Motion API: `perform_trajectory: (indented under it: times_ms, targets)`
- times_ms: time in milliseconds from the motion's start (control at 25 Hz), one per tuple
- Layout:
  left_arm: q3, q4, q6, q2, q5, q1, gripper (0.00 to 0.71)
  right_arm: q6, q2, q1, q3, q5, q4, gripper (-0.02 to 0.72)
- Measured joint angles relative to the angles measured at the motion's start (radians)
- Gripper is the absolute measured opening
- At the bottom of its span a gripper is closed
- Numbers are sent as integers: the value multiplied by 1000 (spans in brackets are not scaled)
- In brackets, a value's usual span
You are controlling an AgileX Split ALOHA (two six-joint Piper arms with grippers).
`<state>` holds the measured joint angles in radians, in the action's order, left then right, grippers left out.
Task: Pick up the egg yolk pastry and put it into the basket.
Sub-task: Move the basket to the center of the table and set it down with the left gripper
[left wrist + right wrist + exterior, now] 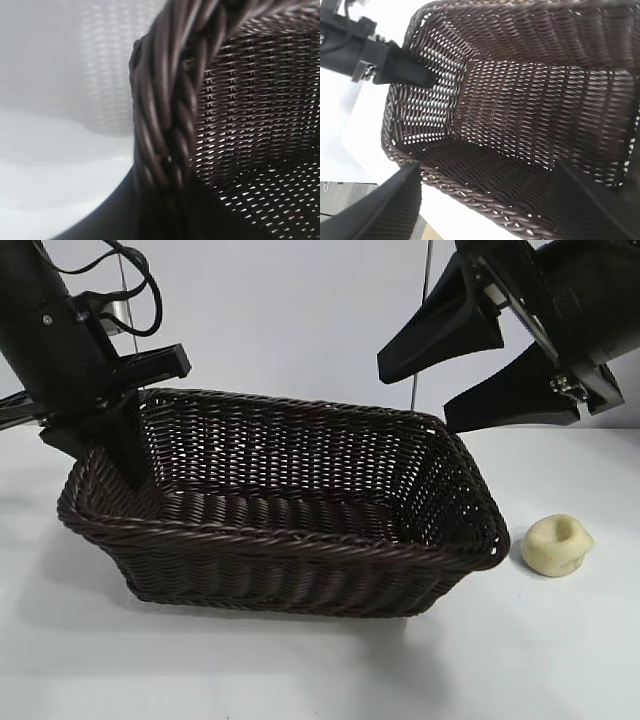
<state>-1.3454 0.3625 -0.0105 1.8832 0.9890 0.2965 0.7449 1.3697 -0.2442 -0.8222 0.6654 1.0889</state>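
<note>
Egg yolk pastry (557, 544): lying on the white table (300, 670) just beside the basket's right end, close to the braided rim but apart from it, dimple up, untouched. Roughly round, so no long axis to speak of; any approach angle about the vertical should serve.

Right gripper (440, 395): raised above the right end of the basket (280, 530), fingers spread wide, holding nothing, tips pointing toward the basket interior. From it, the pastry lies well below and off to the outer side, away from the basket. Judged the nearer arm by far, so likely the one to make the pick. Next move probably calls for swinging outward past the rim and coming down over the lump.

Left gripper (135, 460): down at the basket's left end, finger reaching over the rim into the interior; wrist view filled by the braided rim (165, 125) at very close range. Nearly closed. Well apart from the pastry, with the whole basket between.

Basket: dark woven wicker, rectangular, sloping walls, nothing inside as seen in the right wrist view.

Surface: plain white tabletop, glossy, faint shadows under the basket. Behind: pale blank wall, a thin vertical rod (420, 330), cables (130, 290) on the left arm
</note>
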Motion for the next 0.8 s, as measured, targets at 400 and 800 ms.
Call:
perform_trajectory:
  times_ms: [400, 800]
  targets:
    - [0, 45, 65, 71, -31, 0, 98, 0, 0, 0, 0, 1, 0, 529]
    - [0, 57, 66, 89, -46, 0, 213, 0, 0, 0, 0, 2, -3, 529]
